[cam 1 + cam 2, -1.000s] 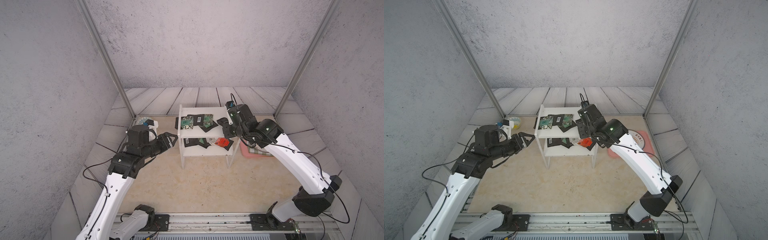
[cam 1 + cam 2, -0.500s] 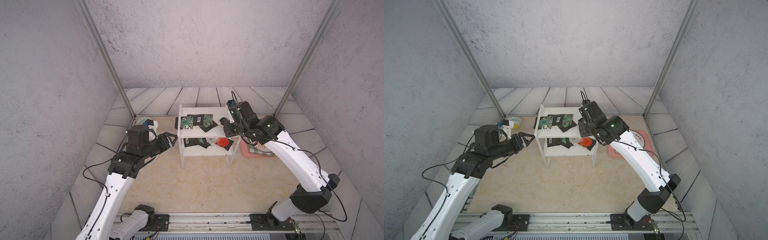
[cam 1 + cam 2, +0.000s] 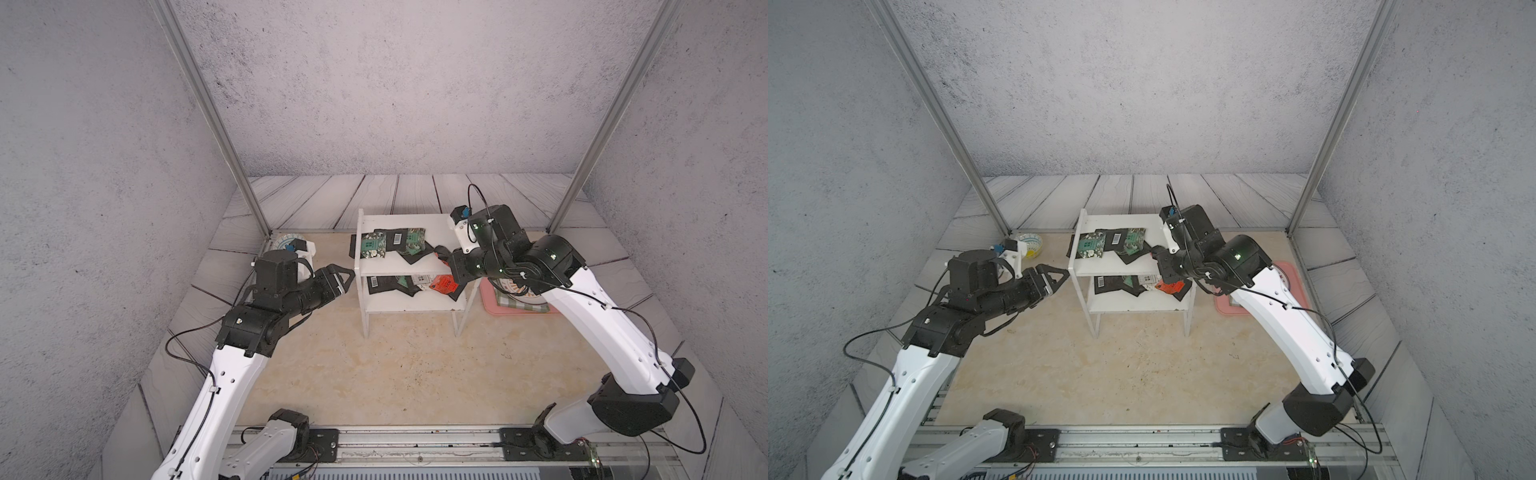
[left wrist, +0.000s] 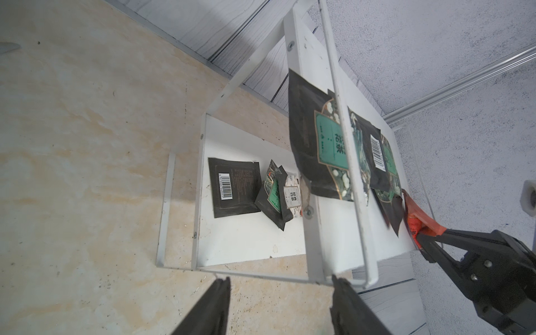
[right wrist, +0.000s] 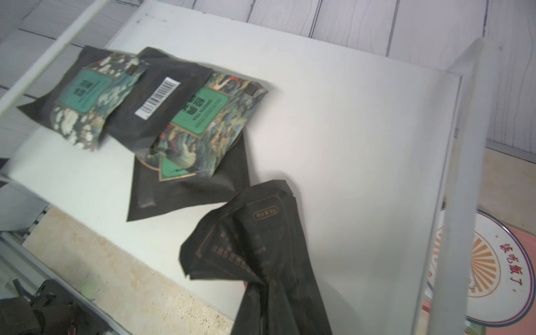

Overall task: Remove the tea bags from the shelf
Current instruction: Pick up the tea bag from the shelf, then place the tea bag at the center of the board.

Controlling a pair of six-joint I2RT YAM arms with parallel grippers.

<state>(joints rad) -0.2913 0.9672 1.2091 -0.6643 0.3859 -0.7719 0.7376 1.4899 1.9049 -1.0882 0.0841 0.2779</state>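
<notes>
At the right front corner of the shelf's [image 3: 419, 222] top board, the right end effector [image 4: 422, 236] has clamped onto a crumpled black tea bag [image 5: 261, 246]; a second ago its jaws stood apart. Off the shelf's left side the left end effector [image 3: 348, 279] stays parted and empty. Other tea bags [image 3: 395, 241] lie on both boards, some with white barcodes; their green label print is blurred. A plate [image 5: 493, 261] reads 该吃饭了.

The small two-tier board shelf [image 3: 386, 268] is finished in white. Its flat square tea bags [image 3: 409, 249] are mostly black: some are printed with green floral panels [image 5: 200, 113], some marked with white barcode labels [image 4: 225, 186], one is a red-orange sachet [image 3: 442, 284], and a crumpled black sachet [image 5: 261, 246] is lettered in bronze. A plastic tray [image 3: 487, 298] is seen in pink, a cloth [image 3: 517, 305] in green checks.
</notes>
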